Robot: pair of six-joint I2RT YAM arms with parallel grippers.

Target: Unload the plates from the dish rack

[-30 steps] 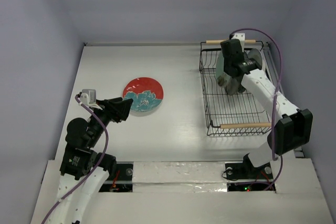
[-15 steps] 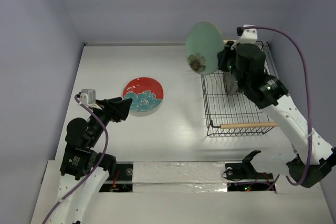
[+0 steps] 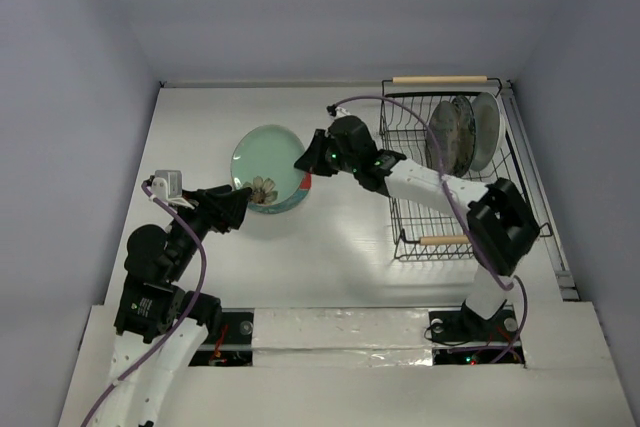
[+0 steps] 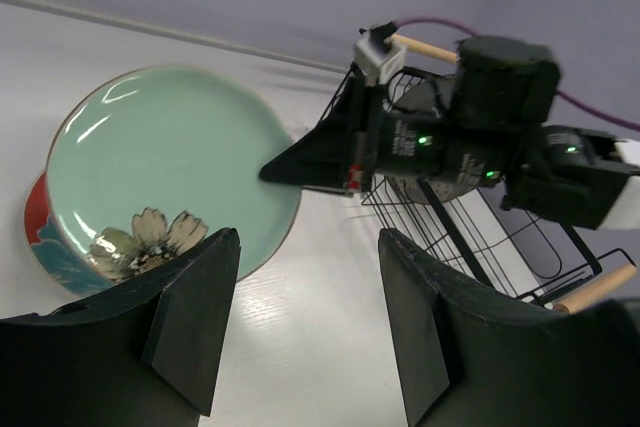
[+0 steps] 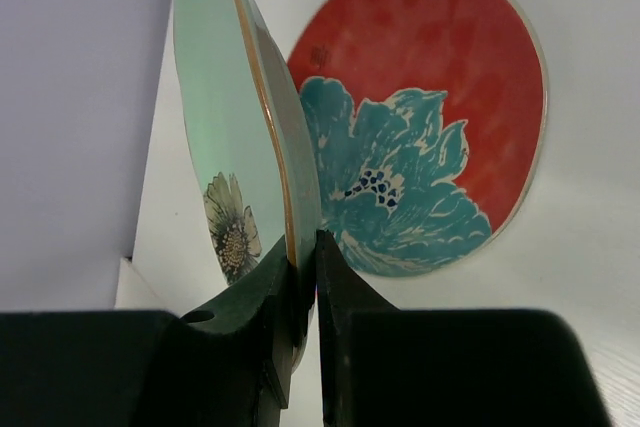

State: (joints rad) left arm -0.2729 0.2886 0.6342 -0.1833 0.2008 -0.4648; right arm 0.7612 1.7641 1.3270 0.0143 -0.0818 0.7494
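Observation:
My right gripper (image 3: 305, 160) (image 5: 305, 242) is shut on the rim of the pale green flower plate (image 3: 265, 159) (image 5: 225, 147). It holds the plate tilted just above the red-and-blue plate (image 5: 440, 97) (image 4: 42, 239), which lies flat on the table at centre left. The dish rack (image 3: 420, 222) (image 4: 470, 237) stands at the right with a dark grey-brown plate (image 3: 448, 137) and a white plate (image 3: 487, 127) upright at its far end. My left gripper (image 3: 240, 209) (image 4: 308, 242) hangs open and empty just near-left of the green plate (image 4: 170, 172).
The rack's wooden handles (image 3: 440, 79) lie along its far and near ends. Purple-grey walls close the table at the back and sides. The right arm (image 3: 420, 179) stretches from the rack side across the table's middle.
The right arm lifted the green plate out of the rack and carried it left, down over the red-and-blue plate. The left arm has not moved.

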